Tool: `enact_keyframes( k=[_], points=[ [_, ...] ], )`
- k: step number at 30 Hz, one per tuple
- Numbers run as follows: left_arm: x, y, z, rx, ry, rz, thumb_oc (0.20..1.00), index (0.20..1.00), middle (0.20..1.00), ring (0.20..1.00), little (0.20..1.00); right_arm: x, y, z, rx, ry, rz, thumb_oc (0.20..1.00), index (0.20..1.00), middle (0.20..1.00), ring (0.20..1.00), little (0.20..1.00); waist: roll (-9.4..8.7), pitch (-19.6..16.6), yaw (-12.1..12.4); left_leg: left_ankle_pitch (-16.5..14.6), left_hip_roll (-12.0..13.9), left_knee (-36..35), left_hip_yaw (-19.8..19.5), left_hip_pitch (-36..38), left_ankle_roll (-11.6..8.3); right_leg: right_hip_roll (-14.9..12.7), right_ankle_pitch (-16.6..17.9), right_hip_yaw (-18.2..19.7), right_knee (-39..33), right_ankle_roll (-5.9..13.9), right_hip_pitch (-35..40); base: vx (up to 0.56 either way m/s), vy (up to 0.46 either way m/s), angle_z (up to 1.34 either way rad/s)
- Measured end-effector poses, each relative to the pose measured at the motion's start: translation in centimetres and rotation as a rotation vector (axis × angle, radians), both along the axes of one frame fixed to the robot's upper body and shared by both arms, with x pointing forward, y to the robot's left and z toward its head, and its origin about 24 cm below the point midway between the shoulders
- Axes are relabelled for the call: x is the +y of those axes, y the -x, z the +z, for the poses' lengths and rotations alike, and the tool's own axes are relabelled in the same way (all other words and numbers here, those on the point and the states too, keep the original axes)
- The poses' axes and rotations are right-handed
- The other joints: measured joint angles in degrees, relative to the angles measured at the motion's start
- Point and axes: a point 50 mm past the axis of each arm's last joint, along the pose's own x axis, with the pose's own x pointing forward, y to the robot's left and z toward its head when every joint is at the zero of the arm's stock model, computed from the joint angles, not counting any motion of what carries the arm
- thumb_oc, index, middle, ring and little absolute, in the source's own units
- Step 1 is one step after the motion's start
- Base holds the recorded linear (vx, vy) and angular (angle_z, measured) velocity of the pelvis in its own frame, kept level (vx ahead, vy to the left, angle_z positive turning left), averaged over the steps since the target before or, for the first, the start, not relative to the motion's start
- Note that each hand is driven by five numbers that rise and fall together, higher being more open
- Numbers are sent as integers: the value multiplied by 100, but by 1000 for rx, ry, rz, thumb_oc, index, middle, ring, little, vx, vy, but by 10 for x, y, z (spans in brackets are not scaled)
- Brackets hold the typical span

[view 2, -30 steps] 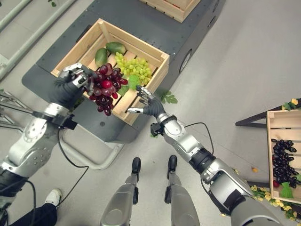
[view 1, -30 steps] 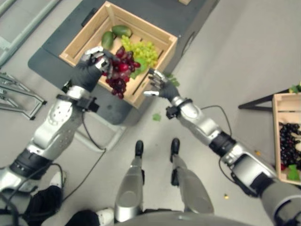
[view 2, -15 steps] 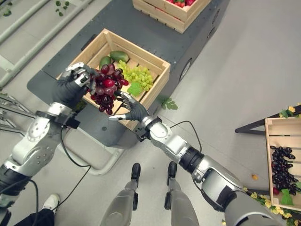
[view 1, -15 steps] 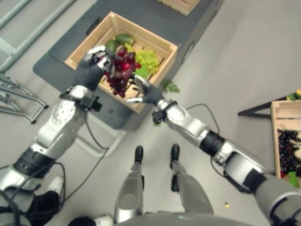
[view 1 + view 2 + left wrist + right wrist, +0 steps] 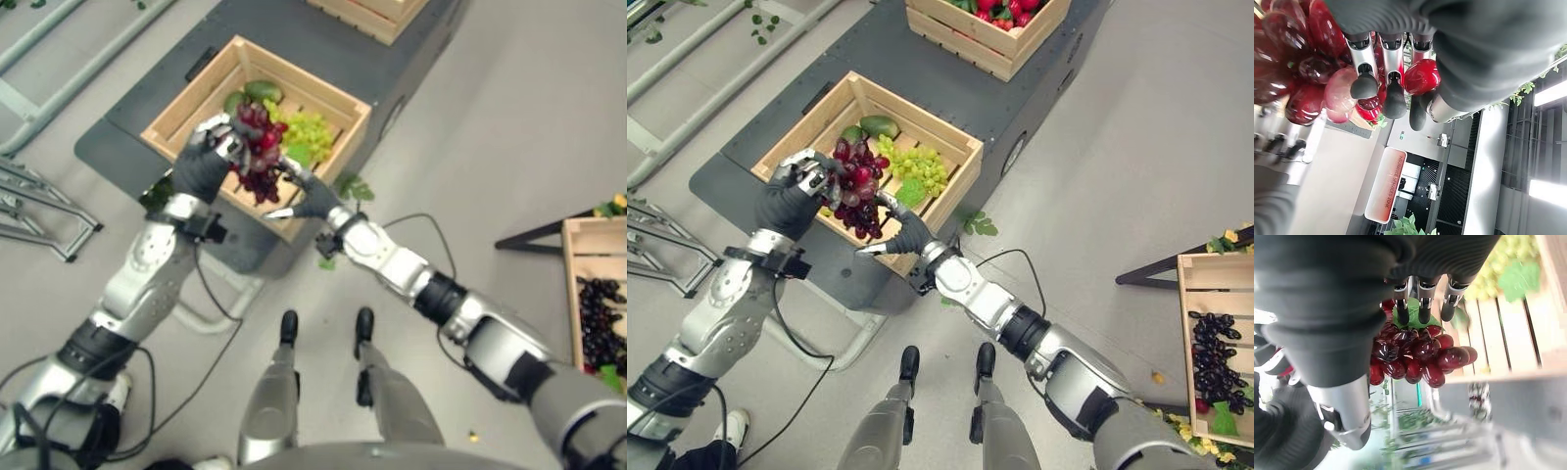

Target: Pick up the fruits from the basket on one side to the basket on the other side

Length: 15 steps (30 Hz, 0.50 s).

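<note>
Over the wooden crate (image 5: 955, 168) of green grapes (image 5: 917, 167), the left hand (image 5: 795, 199) is clenching a red grape bunch (image 5: 858, 188) aloft; the right hand (image 5: 904, 232), fingers spread, is cupping beneath. A handover seems underway: the right must close before the left releases.

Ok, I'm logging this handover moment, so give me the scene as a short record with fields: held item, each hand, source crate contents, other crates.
held item: red grape bunch, lifted above the near crate
left hand: fingers curled round the bunch's top
right hand: open, fingers straight, just beside and below the hanging bunch
near wooden crate: on the dark platform; holds green grapes and two green mangoes
far crate: on the same platform, holds red fruit
side crate: to the robot's right, holds dark grapes
</note>
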Motion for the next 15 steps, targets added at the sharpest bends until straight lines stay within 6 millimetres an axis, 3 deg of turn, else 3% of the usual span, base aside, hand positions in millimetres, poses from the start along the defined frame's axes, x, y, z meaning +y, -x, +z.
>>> enact_keyframes(
  k=[7, 15],
  points=[
    [0, 0, -2, 14, -19, -7, 200, 200, 200, 200, 200, 8, 1, -22, 270, -151, 48, 1000, 1000, 1000, 1000, 1000, 0, 0, 42, 4, -1, 10, -16, -10, -2, -2, 0, -17, 3, 0, 7, 0, 0, 0],
    [-4, 0, -8, 44, -20, -34, 200, 200, 200, 200, 200, 11, 0, -24, 305, -177, 31, 1000, 1000, 1000, 1000, 1000, 0, -1, 42, 6, 1, 10, -16, -9, -3, -1, 0, -20, 2, -1, 8, 0, 0, 0]
  ],
)
